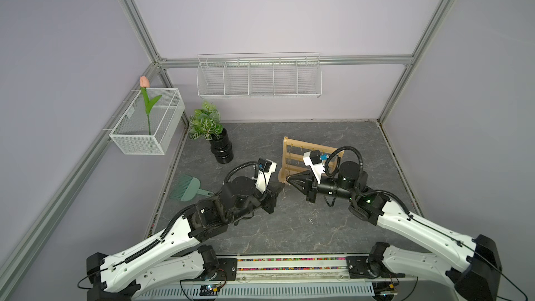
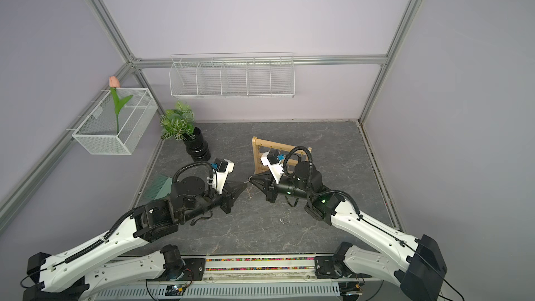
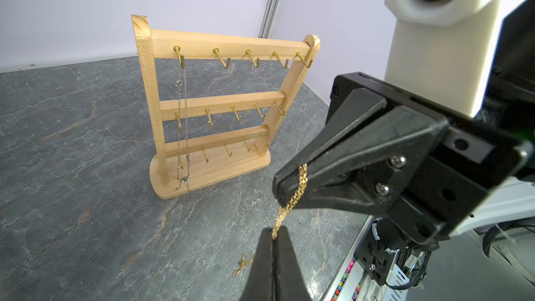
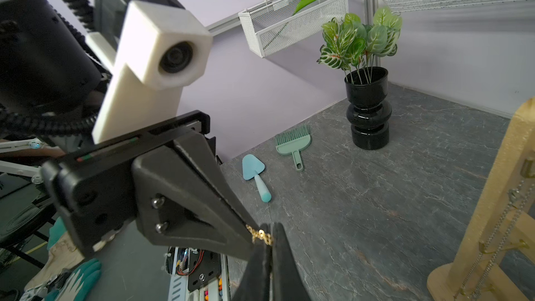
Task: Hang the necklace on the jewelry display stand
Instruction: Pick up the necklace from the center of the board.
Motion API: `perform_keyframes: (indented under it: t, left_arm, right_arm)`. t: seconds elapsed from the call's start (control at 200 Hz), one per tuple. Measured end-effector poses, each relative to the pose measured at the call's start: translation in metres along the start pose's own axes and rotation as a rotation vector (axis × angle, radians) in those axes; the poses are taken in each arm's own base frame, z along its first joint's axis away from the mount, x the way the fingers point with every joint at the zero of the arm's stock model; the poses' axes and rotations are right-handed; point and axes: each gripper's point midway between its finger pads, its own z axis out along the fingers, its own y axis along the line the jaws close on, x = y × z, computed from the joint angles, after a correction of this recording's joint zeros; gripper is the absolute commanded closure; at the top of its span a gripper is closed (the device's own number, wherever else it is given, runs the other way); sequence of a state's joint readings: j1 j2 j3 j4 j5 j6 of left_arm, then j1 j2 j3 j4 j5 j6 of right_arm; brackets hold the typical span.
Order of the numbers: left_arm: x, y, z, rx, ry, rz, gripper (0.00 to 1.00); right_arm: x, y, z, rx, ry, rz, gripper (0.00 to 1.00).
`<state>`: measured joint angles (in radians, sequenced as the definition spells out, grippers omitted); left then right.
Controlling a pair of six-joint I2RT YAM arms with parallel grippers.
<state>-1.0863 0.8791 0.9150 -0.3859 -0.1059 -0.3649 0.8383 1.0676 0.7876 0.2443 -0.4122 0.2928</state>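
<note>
A thin gold necklace (image 3: 292,201) is stretched between my two grippers, high above the table and in front of the stand's left end. My left gripper (image 3: 273,231) is shut on one part of the chain. Tip to tip with it, my right gripper (image 4: 270,227) is shut on the chain (image 4: 262,235) a short way along. In both top views the two tips nearly meet (image 1: 286,184) (image 2: 248,182). The jewelry display stand (image 3: 217,102) is light wood with three crossbars of gold hooks. A silver chain (image 3: 183,117) hangs from its top left hook.
A black vase with a leafy plant (image 1: 221,147) stands at the back left. A green brush (image 1: 188,188) and a blue scoop (image 4: 256,173) lie on the left. White wire baskets (image 1: 259,78) (image 1: 144,124) hang on the walls. A small shiny piece (image 1: 311,220) lies on the table.
</note>
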Motion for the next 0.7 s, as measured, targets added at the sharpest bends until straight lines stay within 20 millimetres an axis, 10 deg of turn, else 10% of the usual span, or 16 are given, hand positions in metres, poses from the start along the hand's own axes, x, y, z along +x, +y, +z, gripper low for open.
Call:
perform_keyframes:
  t: [0.7]
  left_arm:
    - [-0.003,-0.0001,0.0041,-0.013,0.007,0.002,0.94]
  right_arm:
    - [-0.0006,0.0029,-0.0001,-0.017,-0.001,-0.016,0.93]
